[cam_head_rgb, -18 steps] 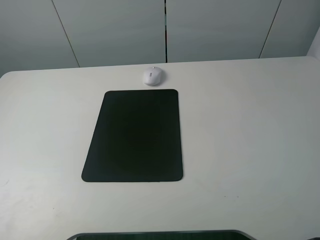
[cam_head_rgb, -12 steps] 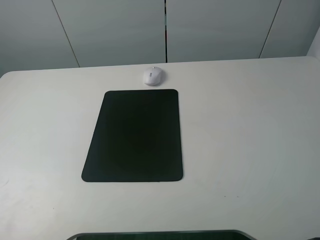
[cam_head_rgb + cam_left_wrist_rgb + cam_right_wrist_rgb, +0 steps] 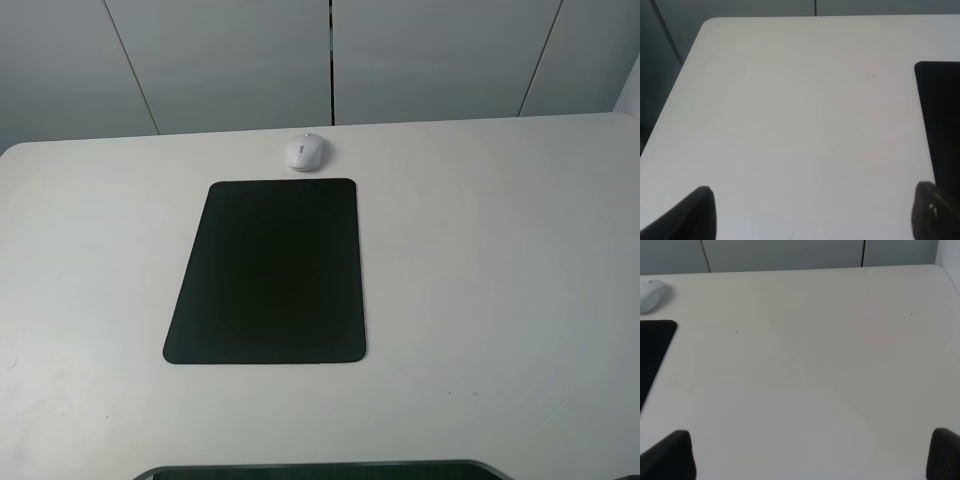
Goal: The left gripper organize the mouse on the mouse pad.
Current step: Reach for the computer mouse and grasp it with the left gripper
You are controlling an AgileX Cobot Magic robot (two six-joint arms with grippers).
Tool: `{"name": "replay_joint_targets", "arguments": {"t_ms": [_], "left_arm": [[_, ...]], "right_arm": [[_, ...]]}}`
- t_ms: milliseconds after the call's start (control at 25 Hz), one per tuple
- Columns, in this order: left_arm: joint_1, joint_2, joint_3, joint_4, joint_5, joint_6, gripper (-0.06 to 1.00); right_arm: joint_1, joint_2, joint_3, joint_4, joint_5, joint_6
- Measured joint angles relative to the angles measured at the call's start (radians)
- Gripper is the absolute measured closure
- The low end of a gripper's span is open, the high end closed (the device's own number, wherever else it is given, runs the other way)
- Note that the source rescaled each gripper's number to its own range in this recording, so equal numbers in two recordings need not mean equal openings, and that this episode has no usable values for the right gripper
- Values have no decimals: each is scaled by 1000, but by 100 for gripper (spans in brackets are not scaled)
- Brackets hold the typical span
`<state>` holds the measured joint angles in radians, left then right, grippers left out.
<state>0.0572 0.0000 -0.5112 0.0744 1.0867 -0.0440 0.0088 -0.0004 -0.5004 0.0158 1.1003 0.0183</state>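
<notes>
The white mouse [image 3: 306, 152] sits on the bare table just beyond the far short edge of the black mouse pad [image 3: 268, 270], near the table's back edge. It also shows in the right wrist view as the mouse [image 3: 650, 294] beside a corner of the pad [image 3: 652, 347]. My left gripper [image 3: 812, 212] hangs open above bare table, fingertips wide apart, with the pad's edge [image 3: 942, 120] to one side. My right gripper [image 3: 812, 455] is open too, over bare table. Neither arm appears in the high view.
The white table [image 3: 500, 260] has a rounded back-left corner [image 3: 707, 25]. Grey wall panels stand behind it. A dark curved object [image 3: 320, 470] lies at the table's near edge.
</notes>
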Motion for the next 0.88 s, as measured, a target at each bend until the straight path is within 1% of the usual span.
{"name": "replay_joint_targets", "arguments": {"t_ms": [880], "left_arm": [[0,0,0,0,0,0,-6]], "right_arm": [[0,0,0,0,0,0]]}}
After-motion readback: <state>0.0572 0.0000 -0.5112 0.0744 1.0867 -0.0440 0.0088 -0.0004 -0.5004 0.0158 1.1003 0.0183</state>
